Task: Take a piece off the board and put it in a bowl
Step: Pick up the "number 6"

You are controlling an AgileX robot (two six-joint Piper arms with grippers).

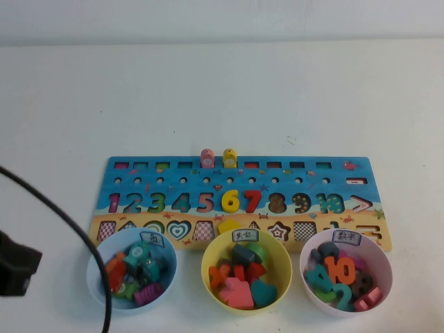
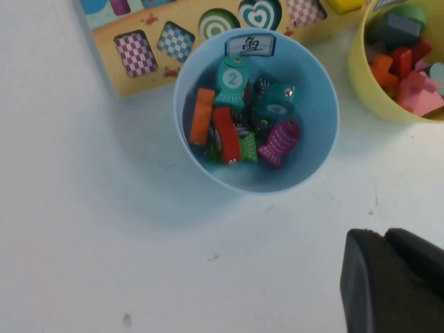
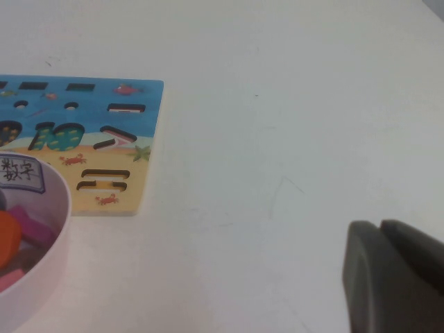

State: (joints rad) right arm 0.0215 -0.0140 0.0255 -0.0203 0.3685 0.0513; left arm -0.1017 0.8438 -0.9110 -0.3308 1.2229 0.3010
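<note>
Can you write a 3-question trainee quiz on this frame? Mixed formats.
1. True or false: the yellow 6 is still seated in the board, next to the red 7.
2. Multiple choice: which bowl holds number pieces? A) light blue bowl B) yellow bowl C) pink bowl
3. Fill in: the left gripper hangs over bare table near the ____ bowl, fingers shut.

Key:
1. True. No piece is lifted yet.
2. C. It sits at the board's right end; the blue one holds fish pieces, the yellow one shape blocks.
3. Light blue. The right gripper is off past the board's right end, over bare table, fingers together too.
</note>
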